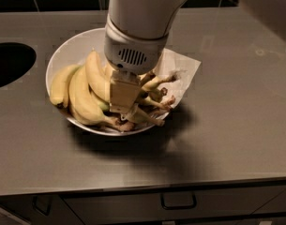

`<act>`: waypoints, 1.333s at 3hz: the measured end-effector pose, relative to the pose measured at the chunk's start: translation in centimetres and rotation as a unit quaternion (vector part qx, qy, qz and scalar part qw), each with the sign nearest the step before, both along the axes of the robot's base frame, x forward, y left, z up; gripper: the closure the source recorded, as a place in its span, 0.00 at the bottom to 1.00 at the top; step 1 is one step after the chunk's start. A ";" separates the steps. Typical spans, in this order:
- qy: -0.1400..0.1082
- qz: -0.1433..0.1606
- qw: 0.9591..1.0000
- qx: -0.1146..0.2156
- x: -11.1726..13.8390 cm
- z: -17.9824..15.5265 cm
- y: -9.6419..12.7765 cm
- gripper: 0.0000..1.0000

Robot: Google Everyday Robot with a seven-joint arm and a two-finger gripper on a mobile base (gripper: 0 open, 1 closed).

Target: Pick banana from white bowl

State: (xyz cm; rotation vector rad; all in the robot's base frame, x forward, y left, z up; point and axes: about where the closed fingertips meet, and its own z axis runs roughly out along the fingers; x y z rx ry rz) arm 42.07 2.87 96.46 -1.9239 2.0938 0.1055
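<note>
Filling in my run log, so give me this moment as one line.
stage: reach | gripper: down among yellow bananas in wide glossy white bowl | bowl: on grey counter | lift: not yet

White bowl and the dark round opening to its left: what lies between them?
Only bare counter, in the camera view. The gripper is down in the white bowl among the bananas, right of that stretch.
</note>
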 end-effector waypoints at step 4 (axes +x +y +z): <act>0.000 0.000 1.000 0.000 0.0 0.0 0.0 1.00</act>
